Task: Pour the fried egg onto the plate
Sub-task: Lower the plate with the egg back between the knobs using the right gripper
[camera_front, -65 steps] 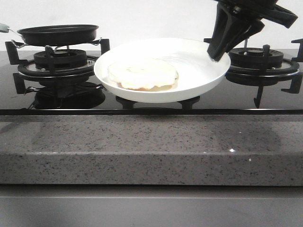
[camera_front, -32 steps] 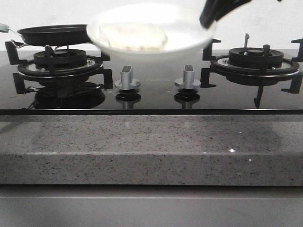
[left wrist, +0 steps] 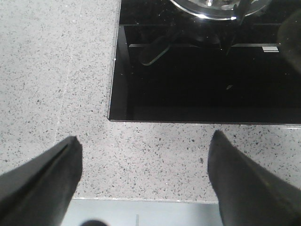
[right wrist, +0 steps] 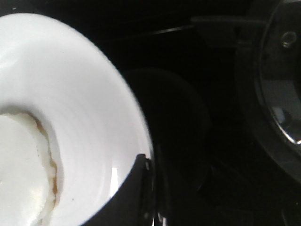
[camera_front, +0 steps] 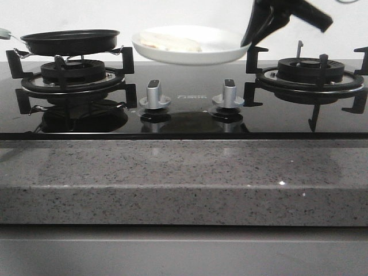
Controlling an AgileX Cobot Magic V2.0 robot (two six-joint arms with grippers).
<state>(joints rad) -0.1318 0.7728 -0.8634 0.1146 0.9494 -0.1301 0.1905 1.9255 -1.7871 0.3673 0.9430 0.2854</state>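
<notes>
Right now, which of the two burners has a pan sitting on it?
The left burner: the black frying pan sits on its grate. The right burner carries nothing.

- Black glass hob [camera_front: 190,118], set in a speckled grey stone counter [camera_front: 184,178];
- black frying pan [camera_front: 70,41] on the hob's left burner [camera_front: 72,75];
- right burner [camera_front: 310,72];
- two silver knobs [camera_front: 154,95] at the hob's front centre.
</notes>
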